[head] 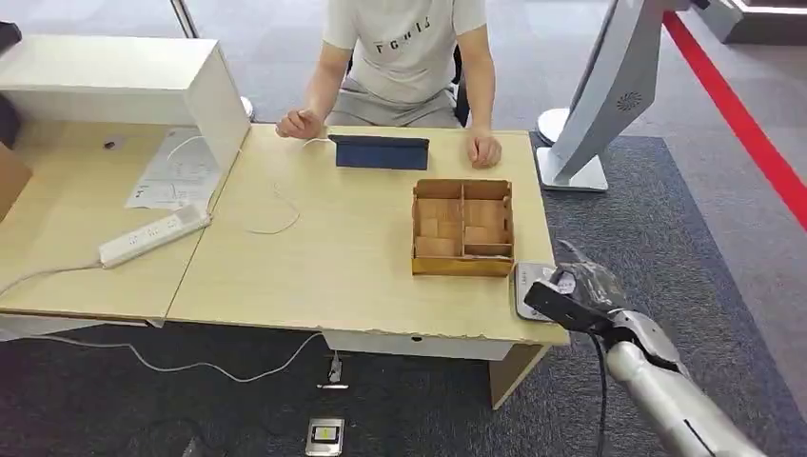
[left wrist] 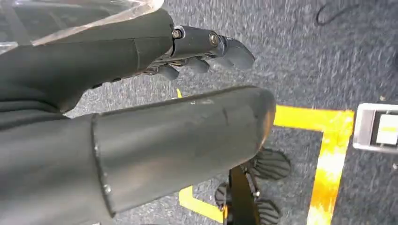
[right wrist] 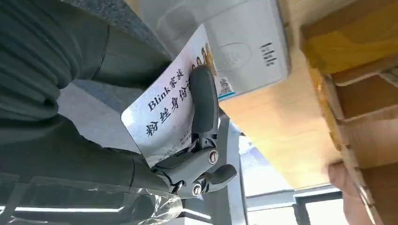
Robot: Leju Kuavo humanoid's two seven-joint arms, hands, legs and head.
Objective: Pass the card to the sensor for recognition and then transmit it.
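Observation:
My right hand (head: pixel 571 290) hovers over the table's front right corner and pinches a white printed card (right wrist: pixel 164 110) between thumb and a dark finger (right wrist: pixel 202 101). The card's edge lies just above the white card sensor (right wrist: pixel 244 47), a flat white box (head: pixel 530 286) at that corner. My left hand (left wrist: pixel 197 51) hangs over dark carpet, fingers slightly curled and nothing in them. A person sits behind the table with a hand (head: pixel 483 149) resting on its far edge.
A wooden divided box (head: pixel 462 227) stands just beyond the sensor. A dark blue folder (head: pixel 381 151) lies before the person. A power strip (head: pixel 152 236) and a cable (head: pixel 276 214) lie at the left. A white machine stand (head: pixel 595 105) rises right of the table.

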